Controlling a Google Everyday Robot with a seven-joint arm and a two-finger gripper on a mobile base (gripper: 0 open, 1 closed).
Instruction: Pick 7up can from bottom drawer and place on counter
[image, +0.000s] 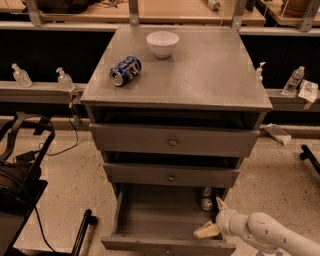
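Observation:
The bottom drawer (150, 215) is pulled out. The 7up can (206, 197) sits at its back right, pale with a silver end, partly under the middle drawer. My gripper (213, 216) reaches in from the right over the drawer's right side, just in front of the can. It is open, with one pale finger (206, 230) low and the other pointing up toward the can. It holds nothing. The grey counter (200, 70) tops the cabinet.
A blue can (125, 70) lies on its side on the counter's left, and a white bowl (162, 43) stands at its back. The two upper knobbed drawers are shut. A black frame (25, 165) stands at the left. Small bottles line the ledges on both sides.

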